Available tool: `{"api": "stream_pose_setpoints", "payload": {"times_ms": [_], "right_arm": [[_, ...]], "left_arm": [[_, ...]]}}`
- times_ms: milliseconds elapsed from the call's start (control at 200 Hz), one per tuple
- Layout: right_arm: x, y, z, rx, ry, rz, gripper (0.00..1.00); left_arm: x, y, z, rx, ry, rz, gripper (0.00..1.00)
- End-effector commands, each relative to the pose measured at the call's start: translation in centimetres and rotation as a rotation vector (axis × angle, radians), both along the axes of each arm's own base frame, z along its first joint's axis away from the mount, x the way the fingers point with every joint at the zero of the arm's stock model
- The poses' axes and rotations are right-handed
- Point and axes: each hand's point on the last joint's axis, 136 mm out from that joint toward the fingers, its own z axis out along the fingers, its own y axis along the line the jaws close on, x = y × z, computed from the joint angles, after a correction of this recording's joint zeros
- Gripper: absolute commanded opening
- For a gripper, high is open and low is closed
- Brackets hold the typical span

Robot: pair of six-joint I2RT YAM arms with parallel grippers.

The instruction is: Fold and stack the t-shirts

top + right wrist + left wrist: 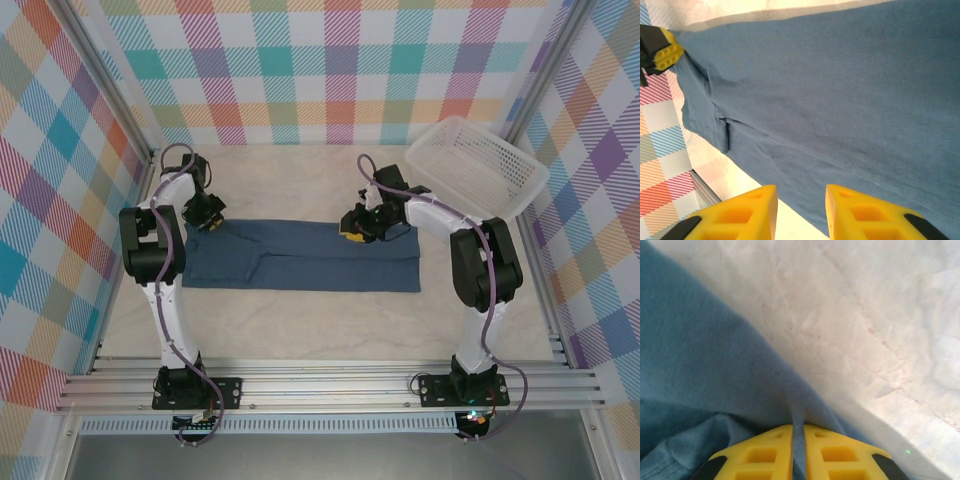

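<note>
Top external view has the t-shirt [300,262] lying flat on the table [300,330], drawn into a long, narrow band that runs leftward from a spot near the white basket [480,160], which is propped in the far right corner. The shirt's right end lies nearest the basket, apart from it. The left gripper [798,434] sits at the shirt corner farthest from the basket, and its yellow fingers [760,455] are slightly apart and opening, letting go of the blue cloth. The right gripper [801,200] hovers over the shirt's far edge, on the half closer to the basket. Its fingers are spread apart with nothing between them, and the cloth lies smooth beneath. The lengthwise fold looks done, so the step in hand is likely the crosswise fold. For that, the right gripper would need to lower and pinch the far edge, before one end is carried over the other without dragging the band askew. No brand, label or writing can be read on the shirt, the basket or the grippers.
</note>
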Motion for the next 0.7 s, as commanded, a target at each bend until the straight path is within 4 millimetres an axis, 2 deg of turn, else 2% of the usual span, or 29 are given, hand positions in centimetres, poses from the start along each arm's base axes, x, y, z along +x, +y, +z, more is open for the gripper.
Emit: {"api": "stream_pose_setpoints", "payload": {"times_ms": [0,70,135,205,275,325,430,525,695], "right_arm": [[0.2,-2.4,0.5,-0.068,-0.033,-0.04,0.32],[0.9,-4.5,-0.1,-0.112,-0.02,-0.095,0.32],[1.6,-6.6,-0.7,-0.176,-0.01,-0.139,0.32],[2.2,-8.7,-1.6,-0.252,0.01,-0.173,0.31],[2.6,-10.0,-2.6,-0.308,0.036,-0.18,0.31],[2.7,-10.5,-3.5,-0.345,0.06,-0.171,0.31],[2.4,-11.8,-5.0,-0.439,0.125,-0.165,0.3],[1.8,-12.9,-5.9,-0.513,0.158,-0.165,0.32],[-0.1,-14.2,-7.6,-0.595,0.246,-0.145,0.34]], "left_arm": [[0.3,0.6,2.4,0.043,-0.025,-0.022,0.22],[0.2,0.4,5.5,0.081,-0.081,-0.023,0.32],[-0.7,-0.3,8.3,0.104,-0.129,-0.02,0.35],[-2.8,-2.1,9.4,0.053,-0.147,0.019,0.35],[-5.6,-4.2,8.3,-0.048,-0.114,0.094,0.31],[-8.1,-6.0,6.5,-0.129,-0.068,0.15,0.28],[-10.8,-7.2,4.1,-0.194,-0.033,0.265,0.25],[-11.1,-7.2,2.9,-0.195,-0.004,0.301,0.23],[-9.9,-7.2,0.0,-0.18,0.07,0.279,0.22]]}}
